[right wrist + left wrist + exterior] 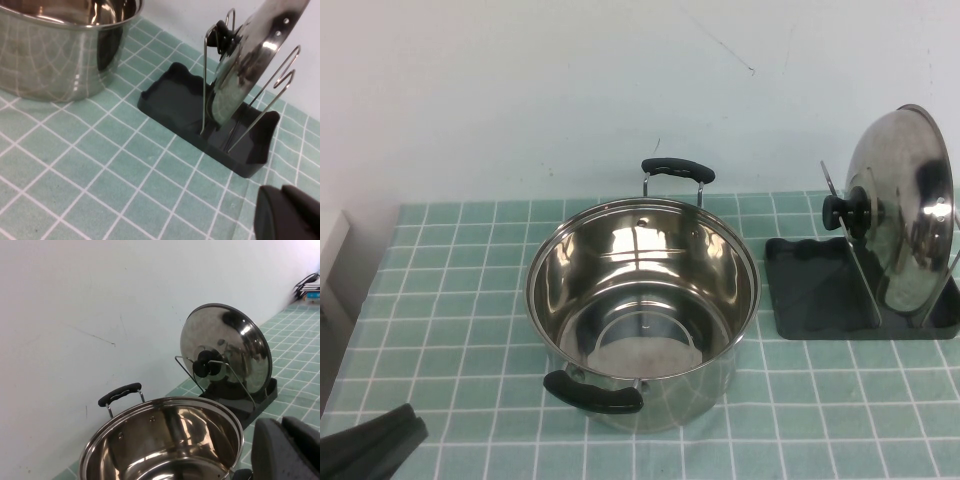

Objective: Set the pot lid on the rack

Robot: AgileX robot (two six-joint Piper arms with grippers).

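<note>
One table (450, 300) carried every item; it was covered in a green cloth with a white grid, and a plain white wall stood behind it. One steel pot (642, 305), the landmark here, stood open and empty, with two black handles, one on its wall side and one on its robot side.

One rack (810, 290) sat on the table to the right of the pot, close to it but apart. One pot lid (903, 210) stood on edge in the rack, right of the pot, held upright between the wire loops with a slight lean; its black knob faced the pot.

Two grippers were present. The left gripper (375, 440) was held well above the table at the near left of the pot, clear of it, showing only as a dark body. The right gripper (292, 212) showed only in its own wrist view, as a dark body on the robot's side of the rack, touching nothing. Both grippers were shut, holding nothing.
</note>
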